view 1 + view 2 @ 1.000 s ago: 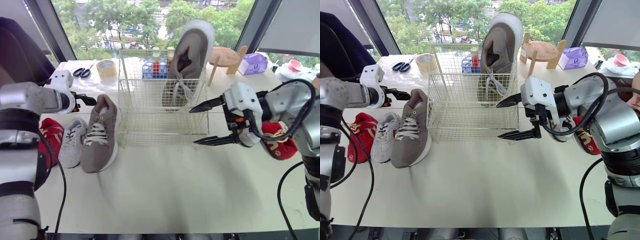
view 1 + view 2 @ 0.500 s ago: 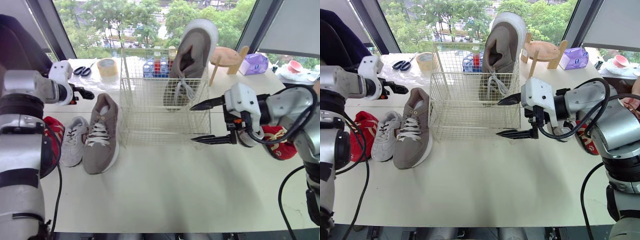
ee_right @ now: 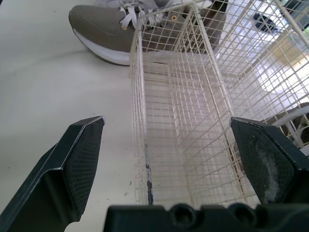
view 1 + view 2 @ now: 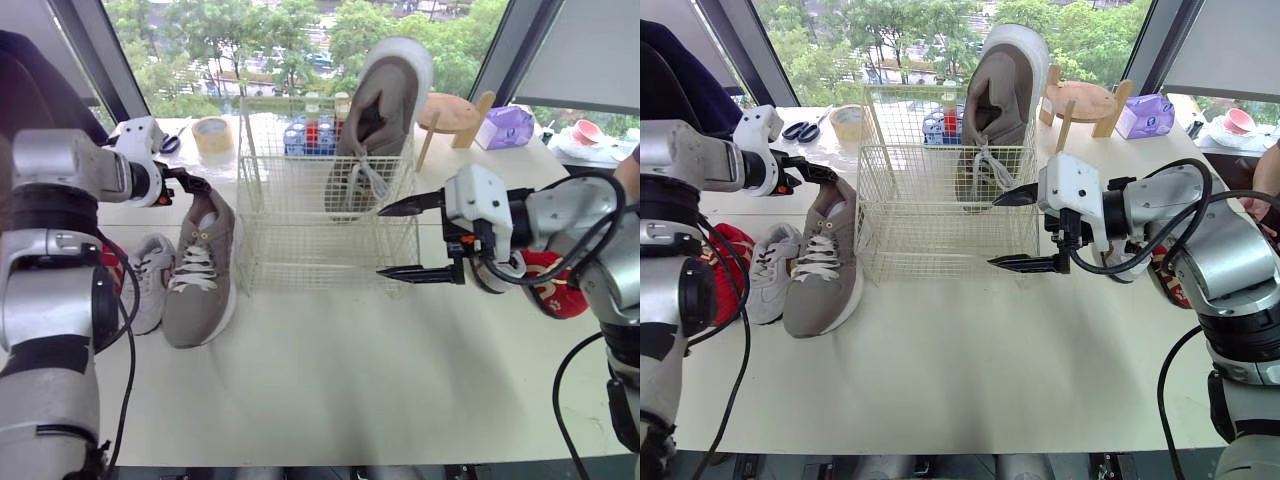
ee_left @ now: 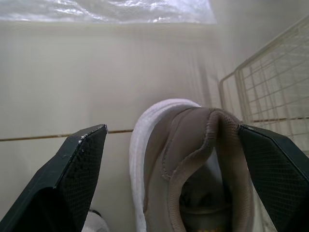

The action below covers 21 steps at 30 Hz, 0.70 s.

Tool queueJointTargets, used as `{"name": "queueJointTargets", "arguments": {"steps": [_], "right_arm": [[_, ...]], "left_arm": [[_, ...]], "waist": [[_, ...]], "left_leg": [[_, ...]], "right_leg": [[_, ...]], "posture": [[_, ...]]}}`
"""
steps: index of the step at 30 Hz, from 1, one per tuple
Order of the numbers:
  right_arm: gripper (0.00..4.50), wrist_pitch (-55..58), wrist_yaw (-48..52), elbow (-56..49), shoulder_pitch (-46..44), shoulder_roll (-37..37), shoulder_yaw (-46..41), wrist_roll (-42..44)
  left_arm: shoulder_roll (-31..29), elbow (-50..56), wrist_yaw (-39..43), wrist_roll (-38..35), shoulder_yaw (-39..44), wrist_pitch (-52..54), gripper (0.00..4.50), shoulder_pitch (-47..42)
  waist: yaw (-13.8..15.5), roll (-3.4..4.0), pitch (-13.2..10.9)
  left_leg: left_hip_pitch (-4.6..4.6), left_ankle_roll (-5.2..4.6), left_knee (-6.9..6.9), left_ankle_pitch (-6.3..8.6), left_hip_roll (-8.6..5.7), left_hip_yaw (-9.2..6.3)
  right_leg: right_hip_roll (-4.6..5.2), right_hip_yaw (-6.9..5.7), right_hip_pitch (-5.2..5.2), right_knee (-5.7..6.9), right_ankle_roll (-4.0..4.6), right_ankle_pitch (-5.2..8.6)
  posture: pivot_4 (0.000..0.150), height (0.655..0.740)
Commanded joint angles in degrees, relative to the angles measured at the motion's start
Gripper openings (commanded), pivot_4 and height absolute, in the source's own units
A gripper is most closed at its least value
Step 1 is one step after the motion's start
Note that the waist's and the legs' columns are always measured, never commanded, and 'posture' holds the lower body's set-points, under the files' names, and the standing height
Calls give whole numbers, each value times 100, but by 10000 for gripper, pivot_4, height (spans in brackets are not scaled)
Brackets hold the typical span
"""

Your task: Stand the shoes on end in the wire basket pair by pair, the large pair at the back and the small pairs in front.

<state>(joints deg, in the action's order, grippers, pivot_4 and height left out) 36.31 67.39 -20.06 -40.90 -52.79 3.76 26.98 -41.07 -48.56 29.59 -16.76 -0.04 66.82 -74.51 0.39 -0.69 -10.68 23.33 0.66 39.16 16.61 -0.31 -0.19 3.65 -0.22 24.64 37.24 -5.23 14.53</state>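
White table (image 4: pixel 330 380), left pincer (image 4: pixel 196 181) splayed at taupe shoe (image 4: pixel 200 275) heel

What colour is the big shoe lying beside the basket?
The shoe is greyish brown with white laces and sole, clearest in the left eye view.

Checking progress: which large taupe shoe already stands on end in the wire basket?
The heel-up taupe shoe at the wire basket's back right; its mate lies flat on the table.

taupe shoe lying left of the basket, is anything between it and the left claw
Nothing visible does. The left claw is open and lined up on the heel of the taupe shoe, with only air between them.
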Motion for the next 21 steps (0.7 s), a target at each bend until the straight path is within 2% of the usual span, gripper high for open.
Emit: {"name": "queueJointTargets", "arguments": {"steps": [1, 5, 11, 14, 19, 21], "right_arm": [[45000, -8, -128, -155, -25, 32, -159, 62], [45000, 11, -217, -208, 11, 9, -165, 86], [45000, 76, -304, -315, 138, -52, -276, 152], [45000, 68, -348, -296, 131, -19, -247, 160], [45000, 17, -328, -226, 94, -4, -200, 142], [45000, 2, -315, -209, 98, -6, -197, 137]], "left_arm": [[233, -653, 175, 304, -105, -472, 44405, 6], [436, -1367, 268, 653, -182, -960, 44405, -15], [475, -1687, 525, 924, -144, -1175, 44405, -149], [561, -1768, 578, 1041, -151, -1310, 37338, -107], [618, -1846, 465, 1039, 81, -1453, 13770, -224], [595, -1852, 381, 1003, 204, -1505, 6547, -300]], "waist": [[25, 0, 1], [27, -6, -1], [31, -6, -1], [30, -6, -1], [28, -5, 0], [34, -5, 1]], "left_leg": [[0, 0, 0, 0, -1, 1], [4, -1, 5, 0, -13, 1], [3, -3, 5, 2, -13, 0], [3, -3, 6, 2, -11, -1], [3, -3, 6, 2, -9, -1], [2, -4, 6, 2, -9, -1]], "right_leg": [[0, 0, -1, 0, 0, 0], [-1, -1, -2, -1, -1, -1], [0, -1, -2, -1, -3, -2], [0, 0, -2, 0, -4, -2], [1, 0, -2, 1, -4, -3], [1, 0, -2, 2, -4, -3]], "posture": [[1500, 7400], [1500, 7400], [1500, 7400], [1500, 7400], [1500, 7400], [1500, 7400]]}}
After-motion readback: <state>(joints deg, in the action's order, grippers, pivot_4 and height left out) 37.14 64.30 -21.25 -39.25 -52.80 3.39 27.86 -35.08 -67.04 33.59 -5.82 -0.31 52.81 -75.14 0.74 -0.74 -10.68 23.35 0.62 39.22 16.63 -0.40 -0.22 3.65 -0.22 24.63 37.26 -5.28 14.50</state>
